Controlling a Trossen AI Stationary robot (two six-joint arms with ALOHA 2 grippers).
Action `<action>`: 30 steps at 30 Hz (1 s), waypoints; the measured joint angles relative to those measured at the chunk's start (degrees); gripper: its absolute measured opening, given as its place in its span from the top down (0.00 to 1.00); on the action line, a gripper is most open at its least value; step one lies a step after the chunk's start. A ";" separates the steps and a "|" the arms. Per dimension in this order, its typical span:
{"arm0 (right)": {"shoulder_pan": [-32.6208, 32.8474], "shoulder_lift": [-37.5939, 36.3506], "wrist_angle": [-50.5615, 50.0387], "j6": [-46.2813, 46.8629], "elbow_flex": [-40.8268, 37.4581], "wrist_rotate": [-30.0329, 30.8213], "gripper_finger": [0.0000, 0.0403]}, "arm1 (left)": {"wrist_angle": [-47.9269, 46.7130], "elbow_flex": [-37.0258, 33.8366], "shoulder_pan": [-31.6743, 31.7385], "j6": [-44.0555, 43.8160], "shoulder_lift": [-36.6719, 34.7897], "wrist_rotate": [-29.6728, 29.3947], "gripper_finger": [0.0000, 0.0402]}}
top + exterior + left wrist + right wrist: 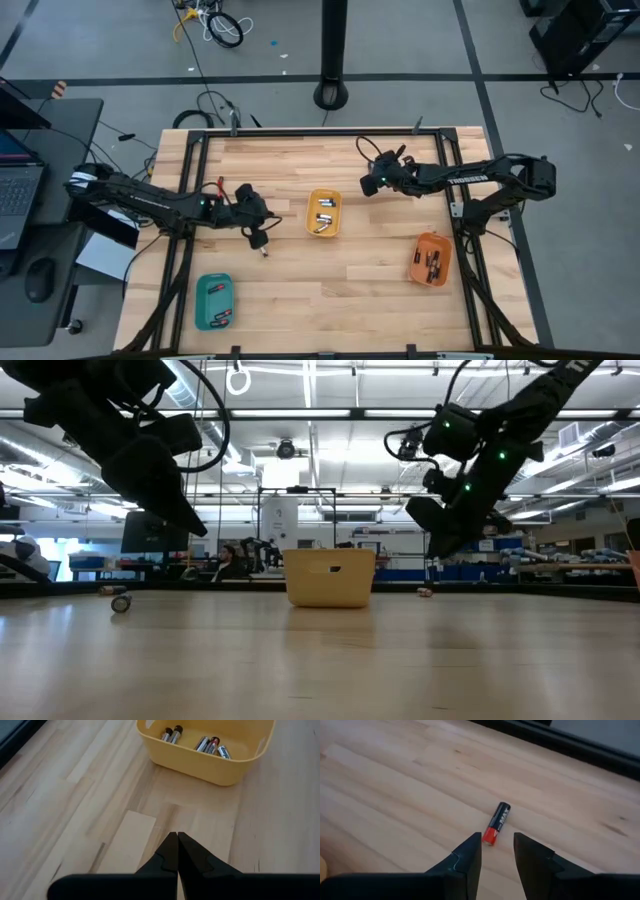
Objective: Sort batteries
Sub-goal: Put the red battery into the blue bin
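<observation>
Step in hand, as judged: pick-up of a loose battery (497, 823) by the right gripper (497, 851) — approach phase, grasp not yet made.

Right gripper: fingers apart, nothing between them, hovering over the far right part of the table (330, 290). Red-and-black battery lying flat on the wood just ahead of the fingertips, red end toward them, not touching either finger.

Left gripper (177, 851): fingers pressed together, nothing held, hanging above the table left of centre and facing the yellow tray (323, 213).

Location of the other batteries:
- Yellow tray, centre of the table — several cells, dark and silvery, lying on its floor.
- Orange tray (430, 259), near right — a few cells.
- Teal tray (213, 301), near left — a few cells.
- One small loose cell (265, 252) on the wood just near-side of the left gripper; also visible in the low view on the left (120, 603).

Next move, as judged: lower the right gripper so that the fingers straddle the battery body, squarely across its length; close on the body; lift clear of the wood. Destination tray depends on cell size, which cannot be told here. Risk: a round cell rolling away if nudged by one finger first.
</observation>
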 joint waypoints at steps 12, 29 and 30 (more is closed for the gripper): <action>-3.41 0.04 14.14 5.75 -7.85 -4.27 0.63 | 0.35 0.00 0.00 -0.02 0.00 -0.18 0.98; -4.43 8.00 21.85 1.28 -7.30 -5.53 0.61 | 0.21 0.00 0.00 -0.04 0.00 -0.22 0.98; -4.43 8.97 22.88 1.21 -7.24 -5.25 0.61 | 0.16 0.00 0.00 -0.04 0.00 -0.22 0.98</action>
